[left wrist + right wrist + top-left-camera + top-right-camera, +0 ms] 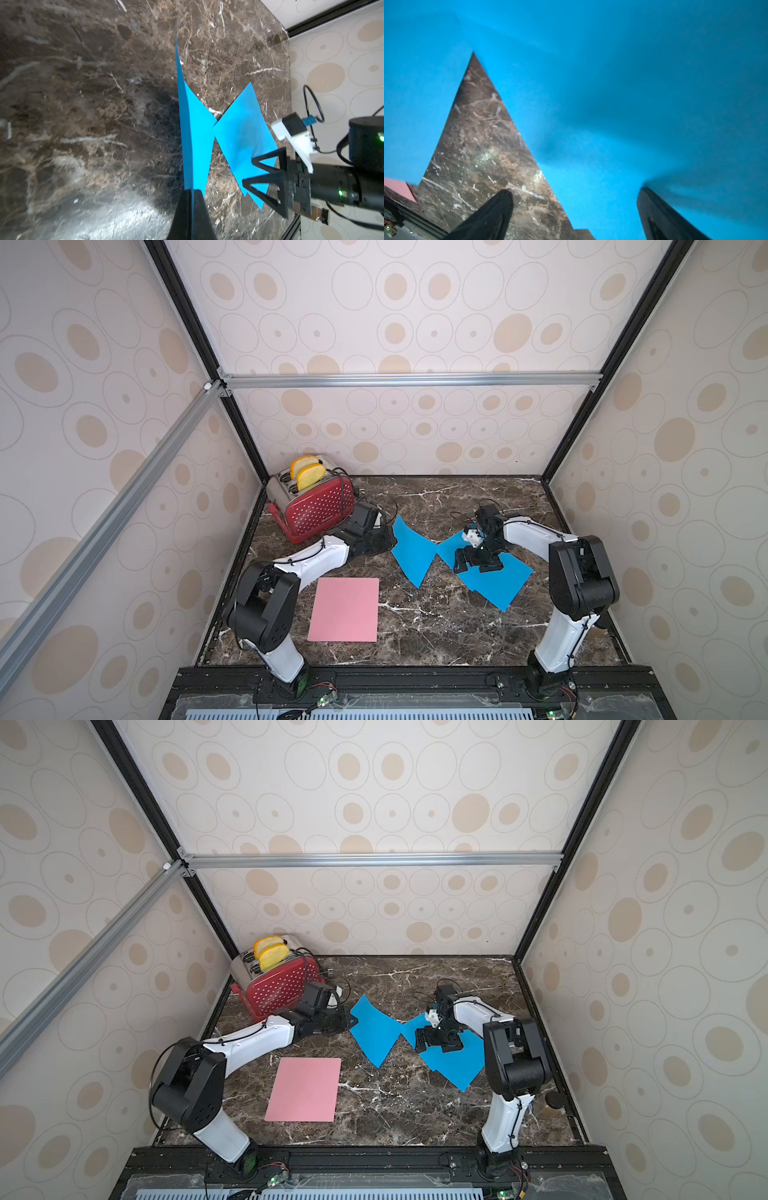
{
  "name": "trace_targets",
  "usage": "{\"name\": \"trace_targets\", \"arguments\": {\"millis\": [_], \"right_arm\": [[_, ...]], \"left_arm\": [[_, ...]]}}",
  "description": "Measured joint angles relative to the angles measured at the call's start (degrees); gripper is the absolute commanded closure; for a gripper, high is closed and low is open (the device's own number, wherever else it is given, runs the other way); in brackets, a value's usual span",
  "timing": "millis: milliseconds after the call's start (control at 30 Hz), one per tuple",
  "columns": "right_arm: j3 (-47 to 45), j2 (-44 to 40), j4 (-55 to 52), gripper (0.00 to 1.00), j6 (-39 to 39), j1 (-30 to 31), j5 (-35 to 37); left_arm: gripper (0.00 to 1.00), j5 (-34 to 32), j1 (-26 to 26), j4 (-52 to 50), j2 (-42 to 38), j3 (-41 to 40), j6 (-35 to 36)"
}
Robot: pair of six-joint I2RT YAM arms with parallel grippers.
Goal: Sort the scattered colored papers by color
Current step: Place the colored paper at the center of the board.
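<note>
Marble wedge (442,576) between blue papers (413,549)

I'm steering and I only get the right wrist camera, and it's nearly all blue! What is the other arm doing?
Observer: The left gripper is shut on the edge of a blue sheet and holds that edge up off the table.
Operator: Where's the pink paper? I see just a corner.
Observer: The pink paper lies flat near the front, on the robot's left side, touching no blue sheet.
Operator: Is anything else there?
Observer: A red toaster with two bread slices in it stands in the far left corner.
</note>
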Motion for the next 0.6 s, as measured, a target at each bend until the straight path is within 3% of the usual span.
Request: {"name": "trace_targets", "arguments": {"millis": [333,600], "right_arm": [[9.0,6.6,-0.4,0.00,1.5,-4.2,-3.2],[21.2,14.8,-1.5,0.00,1.7,-4.9,-4.1]], "left_arm": [[1.00,-5.2,-5.9,-2.1,-8.0,-9.8,-5.9],[1.00,0.7,-8.6,-3.2,-6.7,-10.1,-7.2]]}}
